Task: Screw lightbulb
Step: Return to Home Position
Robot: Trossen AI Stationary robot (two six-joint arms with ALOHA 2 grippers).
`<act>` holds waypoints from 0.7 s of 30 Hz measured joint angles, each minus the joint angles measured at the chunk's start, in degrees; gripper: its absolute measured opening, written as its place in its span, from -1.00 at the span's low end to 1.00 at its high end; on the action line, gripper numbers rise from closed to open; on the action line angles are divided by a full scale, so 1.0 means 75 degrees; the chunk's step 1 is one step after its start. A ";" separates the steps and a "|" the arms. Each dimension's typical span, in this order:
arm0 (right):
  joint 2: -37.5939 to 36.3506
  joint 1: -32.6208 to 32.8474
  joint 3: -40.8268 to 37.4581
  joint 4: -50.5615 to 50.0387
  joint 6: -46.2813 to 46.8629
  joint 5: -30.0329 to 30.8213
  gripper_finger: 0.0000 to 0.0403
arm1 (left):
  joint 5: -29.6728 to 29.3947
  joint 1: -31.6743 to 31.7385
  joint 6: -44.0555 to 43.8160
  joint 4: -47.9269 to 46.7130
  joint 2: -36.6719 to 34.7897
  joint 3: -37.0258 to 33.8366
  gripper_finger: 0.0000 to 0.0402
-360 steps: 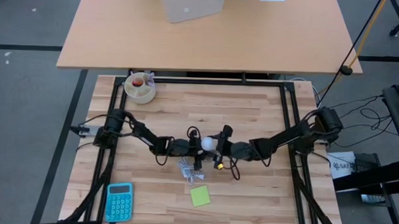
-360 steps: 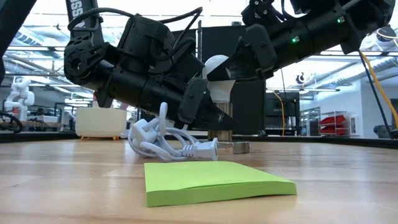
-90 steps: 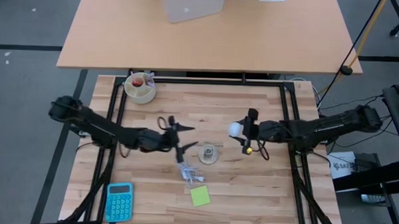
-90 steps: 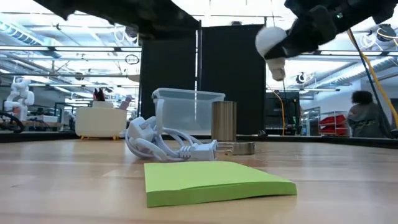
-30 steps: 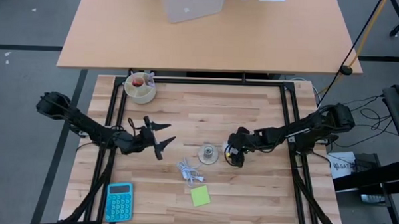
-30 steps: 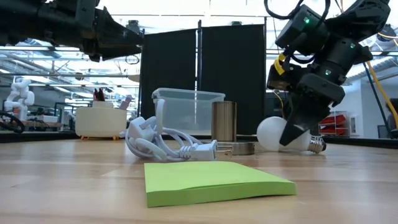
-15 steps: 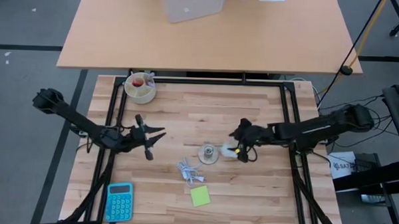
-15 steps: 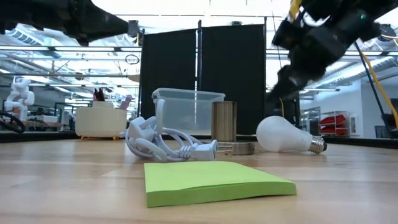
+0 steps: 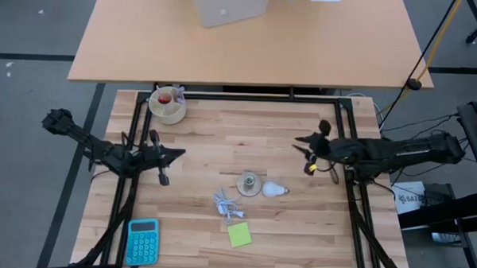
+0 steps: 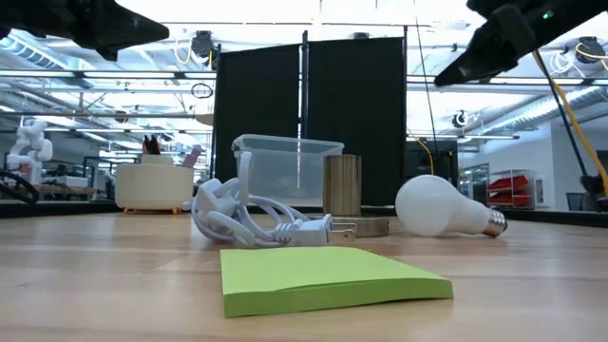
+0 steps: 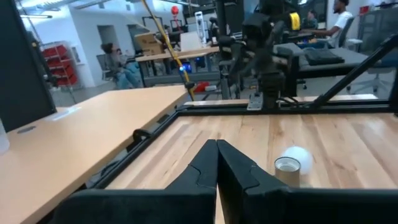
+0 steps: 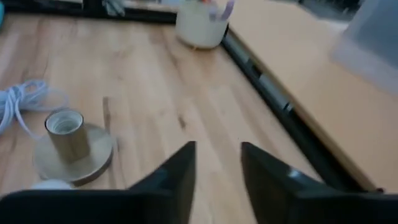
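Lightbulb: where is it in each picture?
High view: the lightbulb lies just right of the socket.
Low view: on its side, right of the socket.
Left wrist view: white globe just behind the socket.
Right wrist view: only a white sliver beside the socket's base.
Shared landmark: the socket.

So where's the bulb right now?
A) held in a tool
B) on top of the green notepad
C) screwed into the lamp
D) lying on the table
D: the bulb lies on its side on the table, right beside the socket, and nothing is holding it.
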 joint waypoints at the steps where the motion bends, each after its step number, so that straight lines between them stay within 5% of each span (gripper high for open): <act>1: -0.0234 0.0000 -0.0044 -0.0003 -0.0070 0.0030 -0.46 | 0.0073 0.0000 0.0005 -0.0091 -0.0125 -0.0005 -0.99; 7: -0.1744 0.0000 -0.0877 0.0396 -0.0772 0.0416 -0.96 | 0.0773 0.0375 -0.0011 0.0082 -0.0718 -0.0534 -1.00; 11: -0.2841 -0.0003 -0.1662 0.0828 -0.1020 0.0156 -0.98 | 0.1470 0.0808 -0.0016 0.0973 -0.0946 -0.1205 -1.00; 21: -0.5110 -0.0009 -0.2992 0.1097 -0.1575 -0.2086 -1.00 | 0.2519 0.2027 -0.0542 0.1116 -0.1002 -0.1853 -1.00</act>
